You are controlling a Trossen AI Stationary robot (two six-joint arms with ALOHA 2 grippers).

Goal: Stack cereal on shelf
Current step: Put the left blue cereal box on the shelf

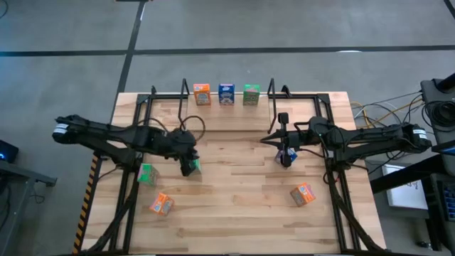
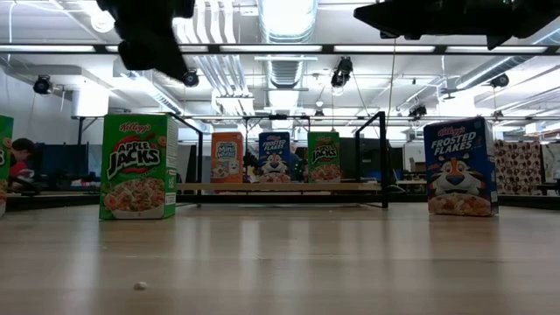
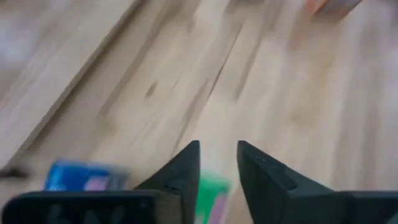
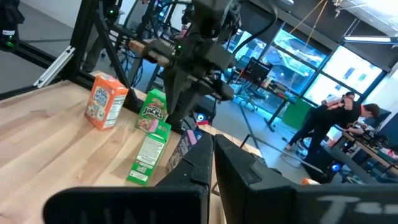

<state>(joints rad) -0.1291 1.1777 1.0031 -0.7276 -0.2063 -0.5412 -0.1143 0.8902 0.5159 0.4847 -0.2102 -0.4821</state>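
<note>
**Left gripper above an upright green box, fingers only a little apart**

I look at the left side of the surface (image 1: 234,213), because the coming move depends on that place. The left gripper (image 1: 187,164) hangs over a green cereal box (image 1: 195,167). From the low view this box stands upright on the surface, its long axis vertical, and the gripper is above it and does not touch it. So the box lies straight below the gripper, and I judge that the next move is a descent from above.

The fingers of this gripper have a narrow gap between them and hold nothing. In my opinion the gap is too small for the box, so they must spread wider before they go down.

The left arm reaches from the left edge toward the middle of the surface, stretched nearly flat, with the wrist bent downward.

The right gripper (image 1: 284,155) waits right of the middle, over a blue box (image 1: 287,161) that stands on the surface. Its fingers are pressed together and hold nothing. The left arm is clearly the nearer one to the green box.

The shelf (image 1: 184,88) is at the far edge and already carries three boxes in a row, orange (image 1: 201,94), blue (image 1: 226,94) and green (image 1: 251,94). A second green box (image 1: 146,174) and two orange ones (image 1: 161,205) (image 1: 303,193) wait on the surface.
</note>
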